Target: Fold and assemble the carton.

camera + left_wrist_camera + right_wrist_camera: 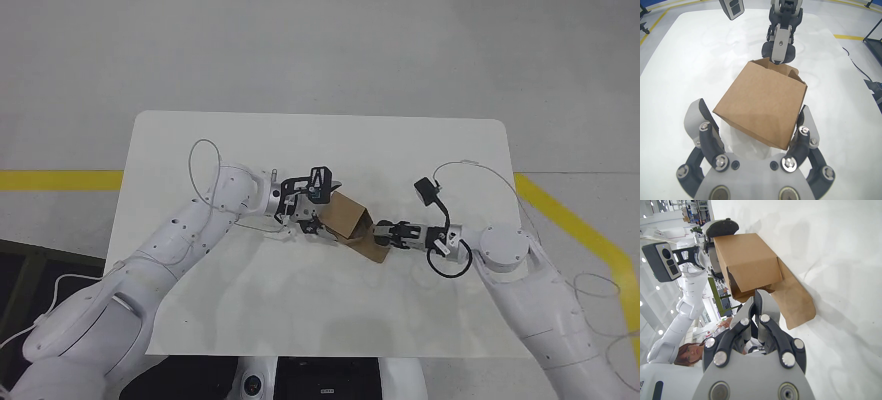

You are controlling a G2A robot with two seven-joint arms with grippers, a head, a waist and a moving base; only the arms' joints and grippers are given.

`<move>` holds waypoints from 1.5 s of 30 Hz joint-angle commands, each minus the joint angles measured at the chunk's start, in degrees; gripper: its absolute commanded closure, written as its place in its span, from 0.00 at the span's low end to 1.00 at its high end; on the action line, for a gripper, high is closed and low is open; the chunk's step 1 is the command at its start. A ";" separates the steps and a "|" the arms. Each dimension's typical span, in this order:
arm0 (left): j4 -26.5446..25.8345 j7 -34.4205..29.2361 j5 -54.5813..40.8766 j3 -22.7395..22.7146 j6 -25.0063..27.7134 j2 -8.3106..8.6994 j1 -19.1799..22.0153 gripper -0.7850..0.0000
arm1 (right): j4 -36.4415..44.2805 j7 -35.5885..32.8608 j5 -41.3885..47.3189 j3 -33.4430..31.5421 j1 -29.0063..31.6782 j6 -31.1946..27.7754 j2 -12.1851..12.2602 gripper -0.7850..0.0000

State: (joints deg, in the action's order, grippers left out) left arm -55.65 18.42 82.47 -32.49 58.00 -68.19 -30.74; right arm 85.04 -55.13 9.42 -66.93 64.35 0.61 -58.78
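From above, I see the brown carton (345,217) lying in the middle of the white desk (250,300), between both arms. My left wrist camera shows the left claw (753,105) spread either side of the carton's near end. My right wrist camera shows the right claw (757,292) pressed together, its tips at the carton's open end.

The brown carton (347,218) lies near the middle of my white tabletop (200,140). My left gripper (316,206) meets its left end, and my right gripper (381,235) meets its right, flap end.
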 commanded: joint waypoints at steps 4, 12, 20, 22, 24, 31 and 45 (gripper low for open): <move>-0.41 -0.38 -0.22 -0.02 0.00 0.16 -0.12 0.00 | 1.14 2.92 -0.06 0.11 0.91 1.45 -0.12 1.00; -0.65 -1.00 -0.79 0.04 0.00 0.31 -0.13 0.00 | 0.53 3.01 1.76 2.58 -0.06 1.55 -0.86 1.00; -0.82 -1.52 -1.27 0.19 0.00 0.41 -0.09 0.00 | -2.70 3.33 3.35 4.64 -3.02 -0.01 -1.77 1.00; -0.86 -1.64 -1.36 0.21 0.00 0.47 -0.08 0.00 | -3.72 3.32 3.68 5.05 -3.94 -0.56 -2.00 1.00; -0.94 -1.76 -1.43 0.22 0.00 0.55 -0.08 0.00 | -5.02 3.38 3.94 5.40 -5.07 -1.21 -2.24 1.00; -1.43 -2.27 -1.97 0.23 0.00 0.89 -0.20 0.00 | -10.04 2.78 4.83 7.65 -9.26 -3.99 -3.36 1.00; -2.21 -3.27 -3.05 0.33 0.00 1.68 -0.39 0.00 | -20.50 -5.90 7.97 12.00 -16.61 -10.07 -5.49 1.00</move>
State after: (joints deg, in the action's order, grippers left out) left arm -57.83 15.22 79.51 -32.20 58.00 -66.54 -31.10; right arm 65.19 -60.50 17.21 -55.07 48.12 -9.14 -64.18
